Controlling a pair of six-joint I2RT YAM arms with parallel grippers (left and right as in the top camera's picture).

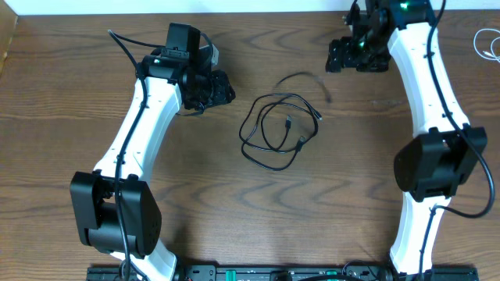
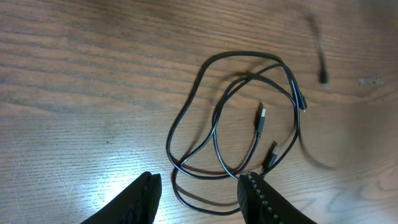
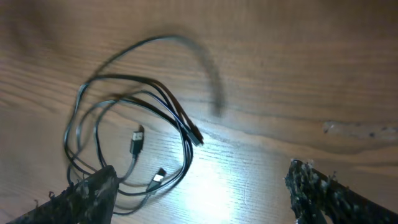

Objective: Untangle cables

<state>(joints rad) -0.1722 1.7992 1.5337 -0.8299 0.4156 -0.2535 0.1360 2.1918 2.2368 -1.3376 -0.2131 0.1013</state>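
Your black cable (image 1: 275, 129) lies in thin, loose, overlapping loops mid-table on the wood-grain table (image 1: 195, 195), with its small plugs (image 2: 262, 121) inside the loops. Your left gripper (image 2: 199, 182) is part open and right gripper (image 3: 202, 171) gapes wide, both empty. A white cord (image 1: 486, 43) curls at the far right.

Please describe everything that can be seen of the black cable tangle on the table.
The black cable tangle is thin, flexible cord, apparently rubber-coated, lying flat on the wooden table in several overlapping loops. Small plug ends lie inside the loops; one strand arcs out beyond them. The left claw and right claw are open and touch nothing.
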